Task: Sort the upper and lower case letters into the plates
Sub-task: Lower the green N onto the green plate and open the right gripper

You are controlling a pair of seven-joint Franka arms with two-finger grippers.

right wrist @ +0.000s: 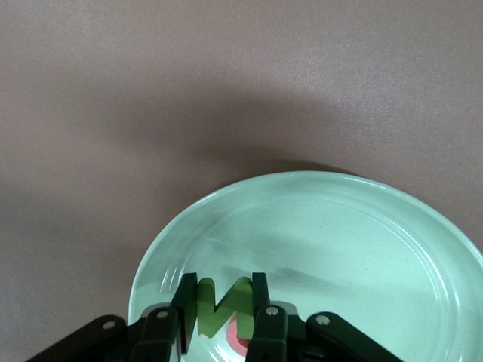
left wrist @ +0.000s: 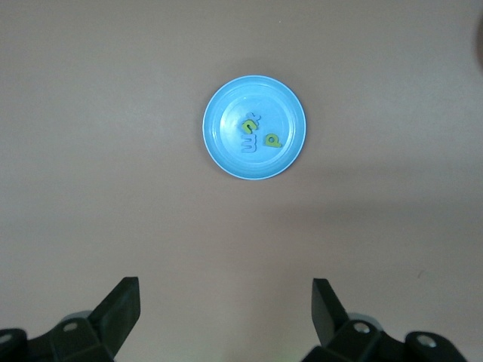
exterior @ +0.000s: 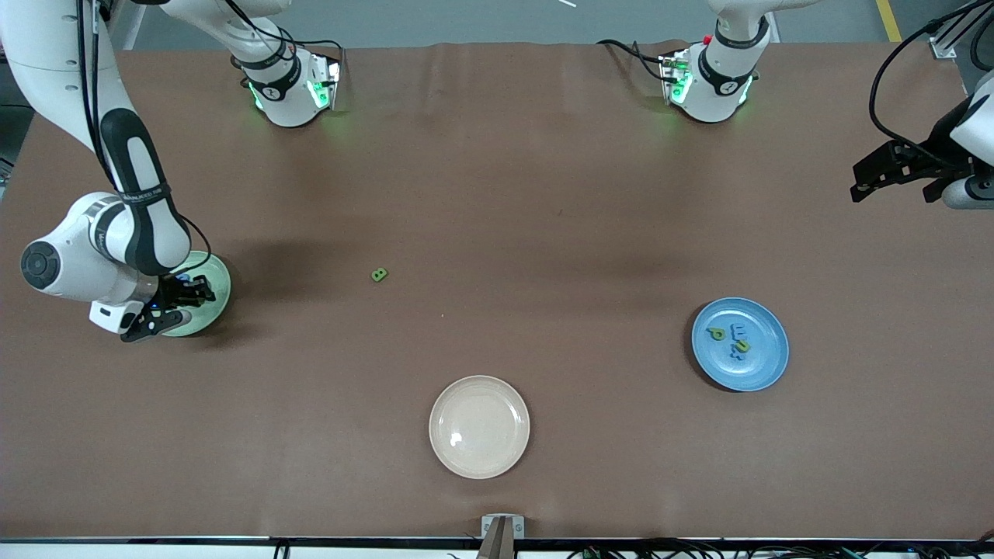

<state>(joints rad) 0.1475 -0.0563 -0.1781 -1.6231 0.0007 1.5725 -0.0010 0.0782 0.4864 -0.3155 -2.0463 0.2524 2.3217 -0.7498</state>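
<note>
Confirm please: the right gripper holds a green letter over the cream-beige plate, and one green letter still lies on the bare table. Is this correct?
Not quite. The right gripper holds the green letter over the mint green plate, not the cream-beige plate, which stands nearer the front camera; the right wrist view shows this. The loose green letter on the table is as you say.

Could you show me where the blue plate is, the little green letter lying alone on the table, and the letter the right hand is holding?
blue plate (exterior: 765,365): front view, bare inner surface.
lone green letter (exterior: 379,274): front view, its middle.
held green letter (right wrist: 223,303): right wrist view, its face between the right hand's fingers.
</note>
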